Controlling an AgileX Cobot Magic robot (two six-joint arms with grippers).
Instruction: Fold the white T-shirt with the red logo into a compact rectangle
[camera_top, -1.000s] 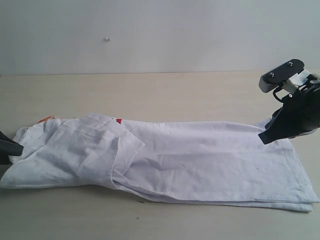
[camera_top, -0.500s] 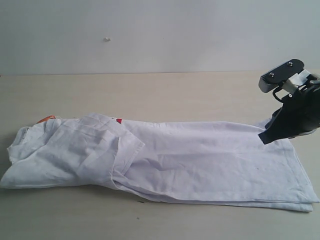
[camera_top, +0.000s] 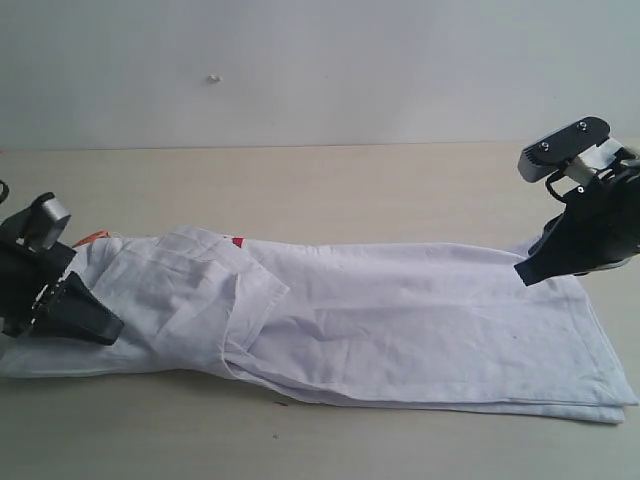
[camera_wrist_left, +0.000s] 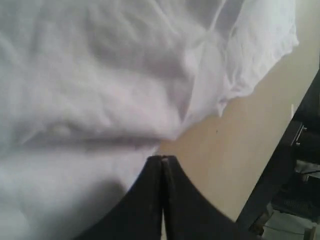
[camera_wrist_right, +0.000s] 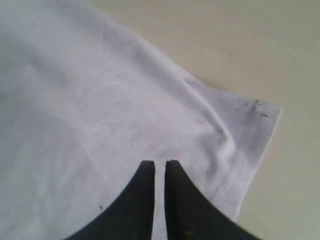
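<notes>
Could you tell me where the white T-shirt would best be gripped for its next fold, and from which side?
Probably the hem end. The white T-shirt lies as a long narrow strip, its layered hem edges flat and exposed on the right. Come from that side with the right gripper, which stands at the far hem corner.

The T-shirt (camera_top: 400, 320) is plain white, with a sliver of red logo (camera_top: 238, 242) and an orange tag (camera_top: 92, 238). The table (camera_top: 300, 190) is pale beige and the wall (camera_top: 300, 70) off-white. The left fingers (camera_wrist_left: 145, 200) and right fingers (camera_wrist_right: 142, 200) are black.
</notes>
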